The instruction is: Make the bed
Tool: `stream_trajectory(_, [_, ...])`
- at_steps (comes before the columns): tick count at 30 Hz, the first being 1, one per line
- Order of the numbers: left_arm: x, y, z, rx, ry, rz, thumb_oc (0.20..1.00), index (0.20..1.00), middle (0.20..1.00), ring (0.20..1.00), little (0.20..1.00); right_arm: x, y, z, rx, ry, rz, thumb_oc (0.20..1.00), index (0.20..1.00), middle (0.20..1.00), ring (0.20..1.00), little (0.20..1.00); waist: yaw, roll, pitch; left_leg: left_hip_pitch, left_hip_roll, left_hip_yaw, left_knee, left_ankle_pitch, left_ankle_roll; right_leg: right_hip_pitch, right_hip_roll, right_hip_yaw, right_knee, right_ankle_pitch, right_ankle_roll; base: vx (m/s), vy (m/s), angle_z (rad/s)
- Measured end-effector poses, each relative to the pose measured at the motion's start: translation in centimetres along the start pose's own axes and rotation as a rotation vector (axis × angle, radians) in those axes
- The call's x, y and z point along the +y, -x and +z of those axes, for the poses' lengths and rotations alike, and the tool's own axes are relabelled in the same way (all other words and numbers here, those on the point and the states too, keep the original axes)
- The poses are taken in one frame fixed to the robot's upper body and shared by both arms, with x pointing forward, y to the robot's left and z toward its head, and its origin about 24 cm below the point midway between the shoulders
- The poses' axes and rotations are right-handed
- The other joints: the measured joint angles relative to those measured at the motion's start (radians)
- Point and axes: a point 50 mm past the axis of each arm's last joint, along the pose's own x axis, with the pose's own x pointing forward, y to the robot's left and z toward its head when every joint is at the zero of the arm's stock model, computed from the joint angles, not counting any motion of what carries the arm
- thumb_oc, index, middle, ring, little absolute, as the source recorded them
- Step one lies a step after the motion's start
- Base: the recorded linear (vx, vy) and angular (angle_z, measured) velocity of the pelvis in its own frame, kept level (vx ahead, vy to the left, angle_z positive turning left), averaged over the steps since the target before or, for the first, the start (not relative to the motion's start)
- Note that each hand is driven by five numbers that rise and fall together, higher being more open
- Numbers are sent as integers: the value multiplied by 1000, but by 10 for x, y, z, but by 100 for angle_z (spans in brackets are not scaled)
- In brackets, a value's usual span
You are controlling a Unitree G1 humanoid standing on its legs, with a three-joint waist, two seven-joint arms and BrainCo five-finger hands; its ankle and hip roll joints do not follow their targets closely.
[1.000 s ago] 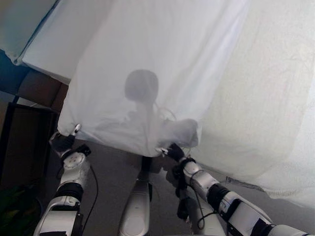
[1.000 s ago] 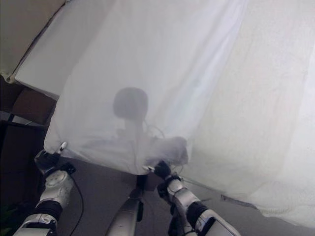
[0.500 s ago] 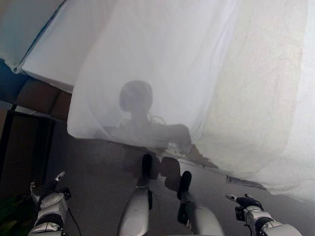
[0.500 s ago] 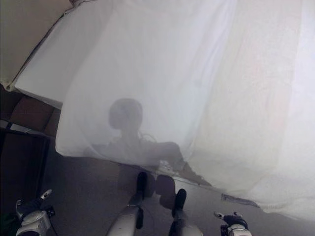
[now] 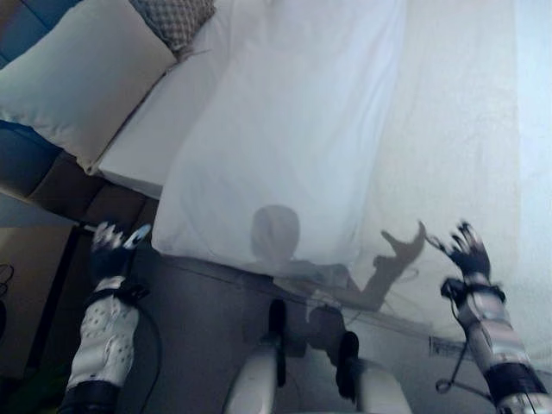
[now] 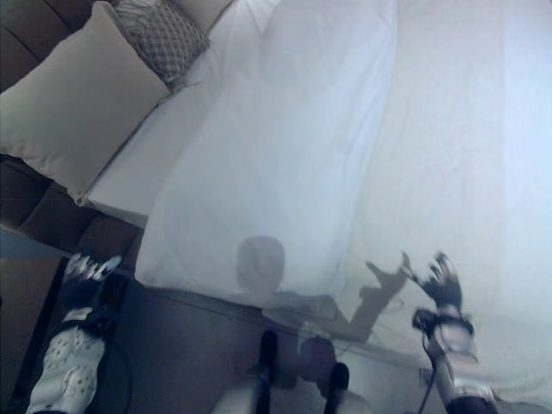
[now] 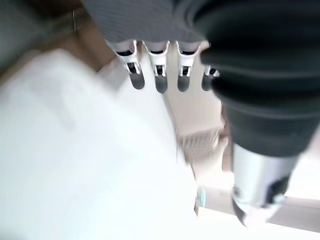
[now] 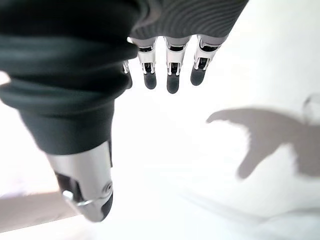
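Over the bed, the sheet (image 5: pixel 285 147) is now lying flat after being let go. Both hands are hanging open and empty, left hand (image 5: pixel 112 250) by the near-left edge, right hand (image 5: pixel 468 251) over the near right. Smoothing is probably next.

dark bed frame (image 5: pixel 60 185), grey floor (image 5: pixel 198 336)

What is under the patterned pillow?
The patterned pillow lies on the bed, its edge beside the big pillow. What lies under it is covered.
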Motion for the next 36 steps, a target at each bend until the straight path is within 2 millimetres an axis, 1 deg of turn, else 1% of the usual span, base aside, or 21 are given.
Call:
stream_trajectory(2, [-41, -19, 10, -31, 87, -150, 1000, 1000, 1000, 1000, 1000, 42, -17, 37, -133, -83, 145, 1000, 1000, 1000, 1000, 1000, -5, -2, 11, -34, -2, -5, 28, -13, -3, -31, 2, 36, 25, 1, -8, 124, 144, -20])
stream_trajectory(3, [-53, -24, 12, -38, 101, -194, 1000, 1000, 1000, 1000, 1000, 54, -20, 44, -162, -102, 189, 1000, 1000, 1000, 1000, 1000, 0, -7, 15, -42, -2, -1, 26, -13, -2, -41, 1, 42, 28, 3, -10, 93, 300, -32])
stream_trajectory(4, [-72, -30, 24, -75, 137, -274, 1000, 1000, 1000, 1000, 1000, 75, -23, 59, -208, -139, 271, 1000, 1000, 1000, 1000, 1000, -8, -3, 19, -39, 1, 4, 22, -4, 22, -50, 17, 59, 30, 9, 9, 139, 437, -50])
stream_trajectory(5, [-91, -39, 37, -97, 140, -352, 1000, 1000, 1000, 1000, 1000, 102, -23, 79, -262, -196, 366, 1000, 1000, 1000, 1000, 1000, 3, -19, 24, -57, 2, 25, 18, -8, 36, -89, 17, 94, 30, 14, 15, 114, 440, -59])
stream_trajectory(6, [-103, -44, 48, -123, 133, -403, 1000, 1000, 1000, 1000, 1000, 118, -22, 93, -304, -225, 424, 1000, 1000, 1000, 1000, 1000, -3, -25, 29, -66, -4, 42, 11, 1, 46, -109, 8, 107, 25, 30, 27, 94, 408, -54])
stream_trajectory(7, [-125, -52, 66, -165, 157, -472, 1000, 1000, 1000, 1000, 1000, 141, -22, 114, -348, -282, 510, 1000, 1000, 1000, 1000, 1000, -8, -23, 39, -88, -12, 55, 18, 5, 61, -122, 2, 117, 11, 54, 39, 46, 274, -39])
stream_trajectory(8, [-137, -57, 71, -163, 140, -511, 1000, 1000, 1000, 1000, 1000, 153, -21, 122, -361, -305, 553, 1000, 1000, 1000, 1000, 1000, -1, -27, 44, -93, -13, 74, 17, 5, 70, -131, -6, 124, 11, 56, 46, 55, 373, -34])
stream_trajectory(9, [-159, -59, 88, -206, 172, -587, 1000, 1000, 1000, 1000, 1000, 175, -17, 134, -371, -363, 633, 1000, 1000, 1000, 1000, 1000, -4, -36, 53, -99, -26, 81, 32, -8, 84, -137, -20, 131, 5, 62, 58, 24, 213, -30])
stream_trajectory(10, [-168, -60, 94, -219, 185, -612, 1000, 1000, 1000, 1000, 1000, 187, -13, 138, -369, -402, 668, 1000, 1000, 1000, 1000, 1000, -6, -45, 59, -102, -32, 88, 43, -19, 88, -141, -25, 136, 6, 64, 61, 65, 376, -52])
stream_trajectory(11, [-180, -61, 108, -253, 190, -648, 1000, 1000, 1000, 1000, 1000, 210, -5, 148, -373, -435, 749, 1000, 1000, 1000, 1000, 1000, 8, -67, 77, -109, -32, 124, 68, -40, 101, -161, -37, 136, 22, 68, 68, 30, 169, -52])
stream_trajectory(12, [-187, -62, 114, -267, 194, -664, 1000, 1000, 1000, 1000, 1000, 220, -1, 153, -377, -439, 790, 1000, 1000, 1000, 1000, 1000, 0, -78, 84, -119, -38, 132, 86, -54, 103, -167, -42, 135, 18, 71, 69, 74, 310, -52])
stream_trajectory(13, [-196, -67, 120, -271, 205, -670, 1000, 1000, 1000, 1000, 1000, 237, 0, 161, -366, -459, 835, 1000, 1000, 1000, 1000, 1000, -1, -83, 89, -153, -39, 145, 130, -74, 115, -186, -50, 121, 20, 79, 74, 134, 193, -27])
stream_trajectory(15, [-206, -73, 120, -252, 267, -657, 1000, 1000, 1000, 1000, 1000, 254, -2, 171, -330, -545, 846, 1000, 1000, 1000, 1000, 1000, 4, -91, 93, -189, -31, 157, 162, -96, 122, -197, -54, 85, -17, 108, 74, 99, 169, -29])
stream_trajectory(17, [-209, -75, 118, -233, 312, -646, 1000, 1000, 1000, 1000, 1000, 265, 0, 179, -315, -602, 868, 1000, 1000, 1000, 1000, 1000, 9, -97, 94, -222, -17, 179, 150, -90, 124, -206, -45, 70, -95, 159, 75, -1, 61, -34])
stream_trajectory(19, [-212, -77, 113, -213, 353, -623, 1000, 1000, 1000, 1000, 1000, 266, -4, 183, -309, -632, 855, 1000, 1000, 1000, 1000, 1000, 15, -99, 95, -257, -15, 177, 131, -72, 131, -222, -26, 75, -156, 204, 82, 61, 69, -11])
stream_trajectory(22, [-210, -84, 116, -218, 359, -569, 1000, 1000, 1000, 1000, 1000, 268, -19, 181, -259, -656, 778, 1000, 1000, 1000, 1000, 1000, 22, -113, 100, -308, -13, 166, 94, -46, 126, -251, -21, 69, -229, 245, 82, 62, 4, 3])
stream_trajectory(23, [-206, -88, 120, -229, 360, -531, 1000, 1000, 1000, 1000, 1000, 265, -25, 175, -222, -663, 732, 1000, 1000, 1000, 1000, 1000, 27, -130, 106, -329, -6, 169, 81, -26, 130, -251, -13, 54, -279, 280, 75, -15, -17, 6])
stream_trajectory(26, [-191, -102, 117, -220, 339, -405, 1000, 1000, 1000, 1000, 1000, 255, -44, 158, -153, -633, 603, 1000, 1000, 1000, 1000, 1000, 30, -140, 110, -348, -7, 148, 50, -10, 123, -249, -6, 28, -330, 295, 70, 80, -25, 17])
stream_trajectory(28, [-174, -110, 116, -215, 322, -300, 1000, 1000, 1000, 1000, 1000, 246, -52, 149, -110, -610, 522, 1000, 1000, 1000, 1000, 1000, 52, -150, 115, -369, 0, 147, 43, -9, 120, -262, 4, 21, -357, 303, 63, 73, -40, 5])
stream_trajectory(31, [-158, -117, 115, -209, 321, -183, 1000, 1000, 1000, 1000, 1000, 240, -58, 144, -81, -607, 439, 1000, 1000, 1000, 1000, 1000, 53, -152, 115, -410, 3, 124, 42, -9, 117, -287, 12, 9, -369, 304, 62, 36, -20, 12])
stream_trajectory(36, [-153, -119, 114, -217, 291, -104, 1000, 1000, 1000, 1000, 1000, 234, -63, 138, -58, -600, 334, 1000, 1000, 1000, 1000, 1000, 53, -155, 115, -460, 2, 118, 42, -8, 116, -333, 11, -7, -368, 303, 63, -1, -3, 4])
